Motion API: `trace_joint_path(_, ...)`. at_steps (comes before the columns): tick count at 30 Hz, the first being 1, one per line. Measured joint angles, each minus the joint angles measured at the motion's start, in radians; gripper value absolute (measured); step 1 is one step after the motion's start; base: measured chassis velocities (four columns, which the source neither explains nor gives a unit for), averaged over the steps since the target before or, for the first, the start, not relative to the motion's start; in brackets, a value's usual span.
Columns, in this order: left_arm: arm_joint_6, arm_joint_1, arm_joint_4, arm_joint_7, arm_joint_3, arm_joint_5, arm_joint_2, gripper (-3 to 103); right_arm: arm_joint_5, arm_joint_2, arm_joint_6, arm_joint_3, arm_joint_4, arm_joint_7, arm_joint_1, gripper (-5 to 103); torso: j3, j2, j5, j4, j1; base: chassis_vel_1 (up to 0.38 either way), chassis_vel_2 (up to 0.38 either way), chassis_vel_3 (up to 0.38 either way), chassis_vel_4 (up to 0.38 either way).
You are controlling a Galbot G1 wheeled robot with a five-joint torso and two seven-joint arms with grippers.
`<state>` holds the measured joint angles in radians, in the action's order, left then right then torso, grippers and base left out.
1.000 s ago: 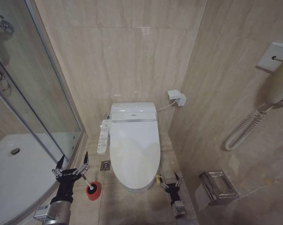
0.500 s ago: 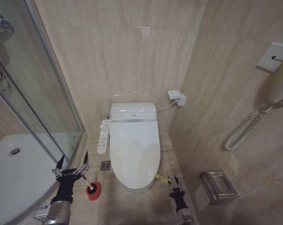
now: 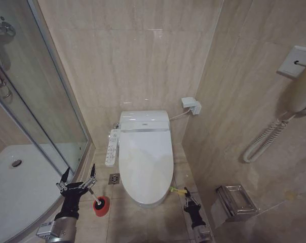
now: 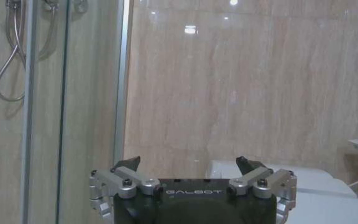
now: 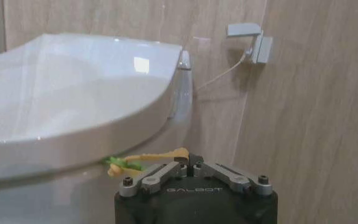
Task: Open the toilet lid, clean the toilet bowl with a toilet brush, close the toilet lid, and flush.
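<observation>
Head view, overall state: the toilet lid lies flat and closed over the toilet bowl; none of the four steps appears completed.
Step in hand: judged to be the first one, opening the lid, since the right claw is held in the air at about lid-edge height just beside the bowl's front right edge.
Right claw state: in the right wrist view the right claw has its fingers drawn together. A yellow-green band runs from under the lid edge to the fingertips; whether they actually pinch it cannot be confirmed at this angle.
Left claw position: the left claw hovers above the floor, left of the bowl, directly over the brush station.
Left claw state: fingers spread wide apart, holding nothing; the left wrist view shows both fingertips clear of any object.
Toilet brush: the toilet brush stands untouched in its holder, the white handle leaning up toward the left claw.
Container, red cup holder: on the floor tiles, holding the brush head.
Container, bowl: covered, contents hidden.
Remaining: lift lid, scrub, close lid, flush.
</observation>
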<state>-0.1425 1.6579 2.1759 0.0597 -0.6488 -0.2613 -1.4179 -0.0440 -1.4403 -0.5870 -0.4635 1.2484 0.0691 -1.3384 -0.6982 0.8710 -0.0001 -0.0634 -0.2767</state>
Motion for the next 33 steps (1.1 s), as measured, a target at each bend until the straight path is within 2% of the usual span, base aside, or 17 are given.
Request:
trace_joint_path(7,0.0,0.0,0.0,0.0,0.0,0.0,0.0,100,0.037,0.024,-0.013,-0.026,0.125,-0.041,-0.057,1,0.0,0.0,0.0004,0.0003,0.0,0.0,0.0,0.0,0.0)
trace_joint_path(12,0.0,0.0,0.0,0.0,0.0,0.0,0.0,100,0.08,0.043,0.015,-0.032,0.232,-0.057,-0.091,1,0.0,0.0,0.0,0.0,0.0,0.0,0.0,0.0,0.0)
trace_joint_path(15,0.0,0.0,0.0,0.0,0.0,0.0,0.0,100,0.146,0.075,0.082,-0.034,0.398,-0.059,-0.135,1,0.0,0.0,-0.0001,0.0,0.0,0.0,0.0,0.0,0.0)
trace_joint_path(16,0.0,0.0,0.0,0.0,0.0,0.0,0.0,100,0.146,0.075,0.082,-0.034,0.398,-0.059,-0.135,1,0.0,0.0,-0.0001,0.0,0.0,0.0,0.0,0.0,0.0)
trace_joint_path(19,0.0,0.0,0.0,0.0,0.0,0.0,0.0,100,0.222,0.101,0.168,-0.033,0.541,-0.057,-0.162,1,0.0,0.0,-0.0003,-0.0002,0.0,0.0,0.0,0.0,0.0)
trace_joint_path(20,0.0,0.0,0.0,0.0,0.0,0.0,0.0,100,0.222,0.101,0.168,-0.033,0.541,-0.057,-0.162,1,0.0,0.0,-0.0003,-0.0002,0.0,0.0,0.0,0.0,0.0)
trace_joint_path(21,0.0,0.0,0.0,0.0,0.0,0.0,0.0,100,0.251,0.108,0.211,-0.03,0.607,-0.055,-0.168,1,0.0,0.0,-0.0003,-0.0002,0.0,0.0,0.0,0.0,0.0)
trace_joint_path(24,0.0,0.0,0.0,0.0,0.0,0.0,0.0,100,0.282,0.113,0.272,-0.026,0.696,-0.048,-0.151,1,0.0,0.0,-0.0002,-0.0003,0.0,0.0,0.0,0.0,0.0)
trace_joint_path(33,0.0,0.0,0.0,0.0,0.0,0.0,0.0,100,0.303,0.107,0.387,0.003,0.707,-0.026,0.046,1,0.0,0.0,-0.0001,0.0,0.0,0.0,0.0,0.0,0.0)
